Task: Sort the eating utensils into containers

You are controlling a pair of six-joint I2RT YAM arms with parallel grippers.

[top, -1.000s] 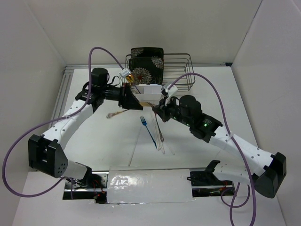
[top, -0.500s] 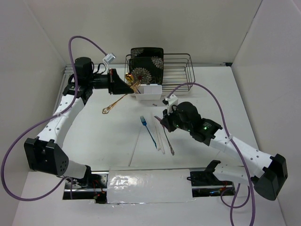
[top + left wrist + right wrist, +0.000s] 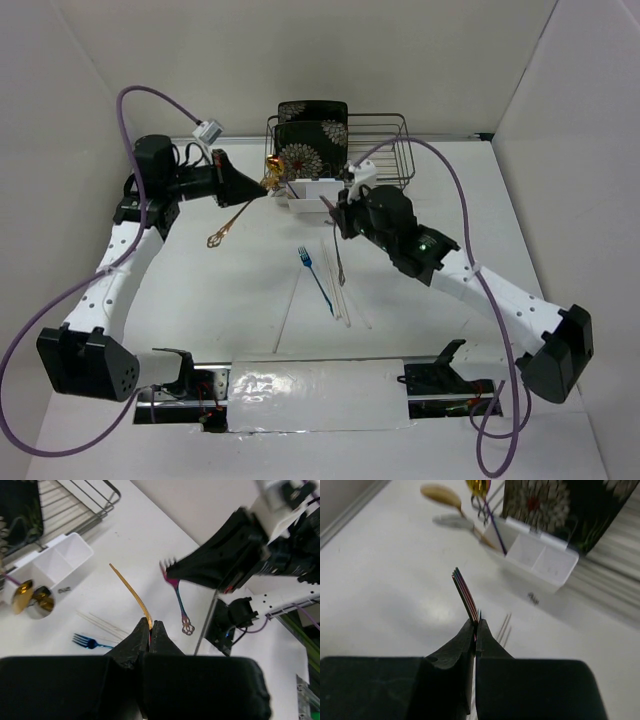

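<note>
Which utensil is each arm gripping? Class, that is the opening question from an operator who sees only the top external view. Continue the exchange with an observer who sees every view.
Observer: The left wrist view shows the left fingers closed on a slim gold utensil, whose free end points away from them.
Operator: And the right arm?
Observer: The right fingers pinch a shiny pink metal fork close to its tines.
Operator: How full is the container?
Observer: In the small white plastic caddy, three shiny spoon bowls share one end compartment. The other two compartments look empty.
</note>
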